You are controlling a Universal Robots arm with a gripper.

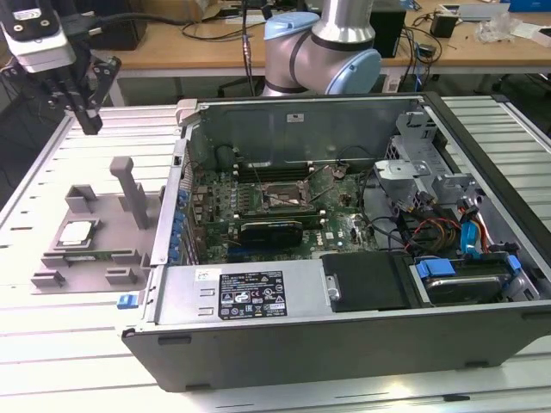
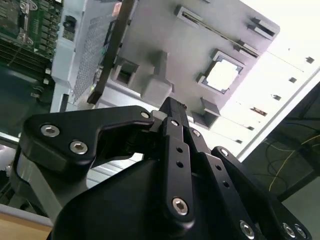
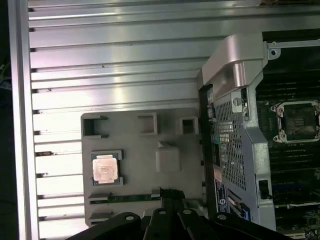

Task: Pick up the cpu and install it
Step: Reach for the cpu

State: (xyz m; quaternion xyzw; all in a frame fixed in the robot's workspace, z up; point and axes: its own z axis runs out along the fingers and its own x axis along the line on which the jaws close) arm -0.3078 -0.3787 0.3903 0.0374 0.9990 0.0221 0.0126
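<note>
Hovering gripper (image 1: 91, 126), clear of cpu (image 1: 76, 232) — exterior view shows gap.

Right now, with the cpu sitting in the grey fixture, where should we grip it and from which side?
Take the cpu by two opposite edges, at mid-edge, coming straight down from above. It lies flat, metal top up, in a shallow seat of the grey fixture; raised lips seem to hug its corners, so the corners and any sideways approach look blocked.
</note>
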